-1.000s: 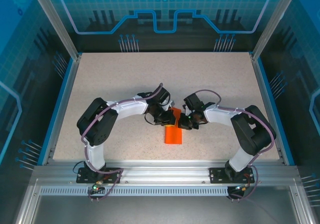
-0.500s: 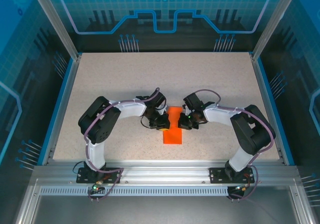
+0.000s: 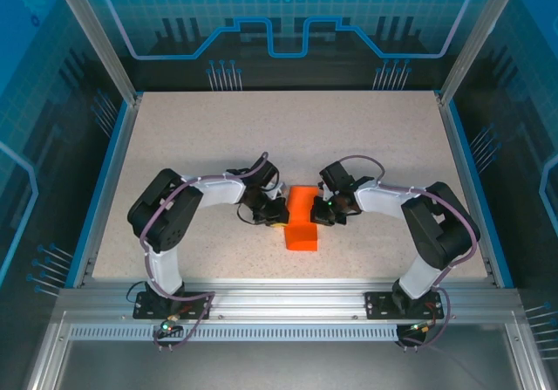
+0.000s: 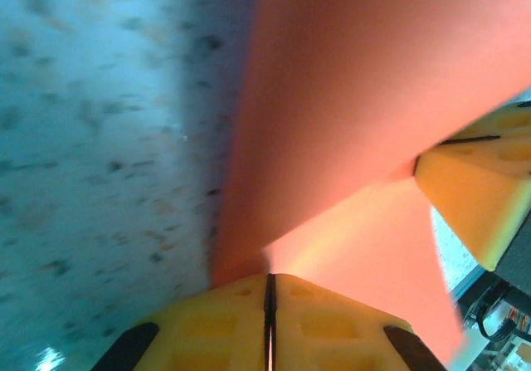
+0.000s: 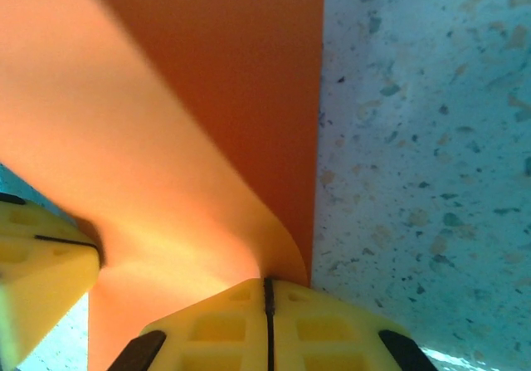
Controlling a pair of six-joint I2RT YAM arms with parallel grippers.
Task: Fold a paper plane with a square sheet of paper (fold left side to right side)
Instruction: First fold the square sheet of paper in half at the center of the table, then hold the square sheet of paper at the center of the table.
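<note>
Sheet: square sheet of paper (image 3: 302, 224), bright orange, loosely folded over to a narrow strip, not yet creased, mid-table between the 2 arms; near end bows up off the table (image 3: 174, 163)
Left gripper (image 3: 278, 216): jaws closed, pinching the sheet's left edge; wrist cam shows the yellow pads (image 4: 332, 325) meeting w/ paper running into the seam
Right gripper (image 3: 321, 214): jaws closed too, nipping the right edge; in its wrist cam the paper curls up out of the seam
Weight: prob v. light, no real load on either arm
Stiffness: thin & floppy; bows between the 2 pinches instead of lying flat, likely to sag or flip if one side lets go
Fragility: prob tears or picks up stray creases if the arms pull apart; keep some slack, move both together
Slip: smooth face, could slide on the table or out of a shallow pinch
Where to hold: at the edges/corners, fingertip nip as now; for the left-over-right fold, carry the left edge across w/ the right side as anchor
Risk: edges misaligned, giving a crooked crease
</note>
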